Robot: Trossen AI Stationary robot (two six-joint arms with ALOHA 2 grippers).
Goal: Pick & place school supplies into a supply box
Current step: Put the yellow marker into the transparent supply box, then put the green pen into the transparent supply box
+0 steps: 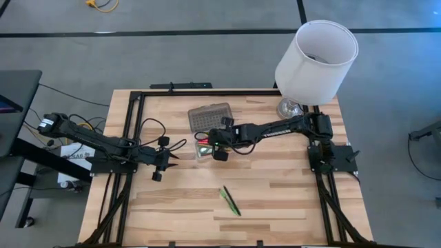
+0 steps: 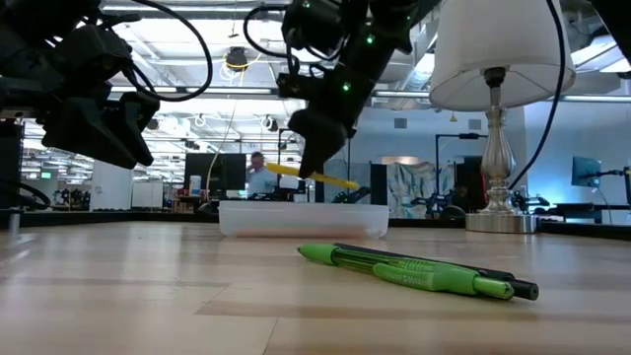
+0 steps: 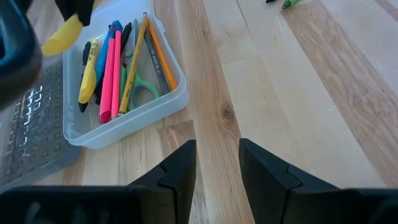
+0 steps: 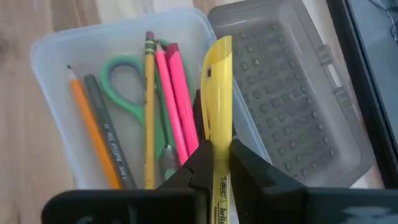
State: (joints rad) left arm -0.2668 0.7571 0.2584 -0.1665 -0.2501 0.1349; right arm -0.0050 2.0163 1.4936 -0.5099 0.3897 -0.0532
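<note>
One yellow highlighter [image 4: 217, 118] clenched in the right gripper [image 4: 214, 165], hanging over the clear box [image 4: 46, 59], its long axis lying crosswise to the fingers.
Inside lie scissors [image 4: 121, 87], pencils and pink pens, lengthwise; ribbed lid [image 4: 292, 93] flat alongside. One green pen and one black pen remain on the wooden table [image 1: 275, 200]; white lamp [image 1: 315, 54] at the corner. Left gripper [image 3: 217, 165] parted, empty, near the box.

In the right wrist view, the yellow highlighter [image 4: 217, 118] runs off the picture's edge between the right gripper [image 4: 214, 163] fingers, its lettering only partly readable. From above, the box [image 1: 204, 148] contents are too small to sort, and the lamp [image 1: 315, 54] shade hides the worktop [image 1: 275, 193] corner at one o'clock.
</note>
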